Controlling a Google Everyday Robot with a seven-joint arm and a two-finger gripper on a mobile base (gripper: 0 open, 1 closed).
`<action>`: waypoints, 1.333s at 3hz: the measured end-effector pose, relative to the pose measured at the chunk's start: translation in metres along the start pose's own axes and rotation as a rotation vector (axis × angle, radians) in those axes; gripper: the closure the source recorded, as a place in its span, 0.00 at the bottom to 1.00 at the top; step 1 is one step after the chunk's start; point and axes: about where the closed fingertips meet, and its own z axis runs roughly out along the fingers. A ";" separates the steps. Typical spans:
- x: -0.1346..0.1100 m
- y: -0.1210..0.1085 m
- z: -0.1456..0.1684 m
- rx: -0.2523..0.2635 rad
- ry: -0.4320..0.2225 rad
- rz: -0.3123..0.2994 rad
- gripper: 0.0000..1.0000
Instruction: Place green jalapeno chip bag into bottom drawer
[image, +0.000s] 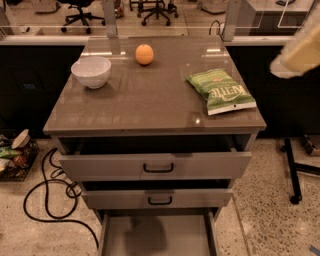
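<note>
The green jalapeno chip bag (221, 91) lies flat on the right side of the grey cabinet top (150, 105), white bottom edge toward the front. The bottom drawer (165, 237) is pulled open below the cabinet front and shows a plain grey floor with nothing in it. My gripper (299, 52) is a blurred pale shape at the upper right edge, up and to the right of the bag and apart from it.
A white bowl (91, 71) and an orange (144, 54) sit on the back left of the top. The two upper drawers (158, 166) (159, 199) stand slightly open. A black cable (45, 200) lies on the floor left; a black stand leg (292, 170) stands right.
</note>
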 end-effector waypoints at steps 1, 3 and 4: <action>-0.006 -0.027 0.035 0.069 0.036 0.103 0.00; 0.027 -0.048 0.063 0.139 0.110 0.301 0.00; 0.026 -0.048 0.063 0.139 0.109 0.300 0.00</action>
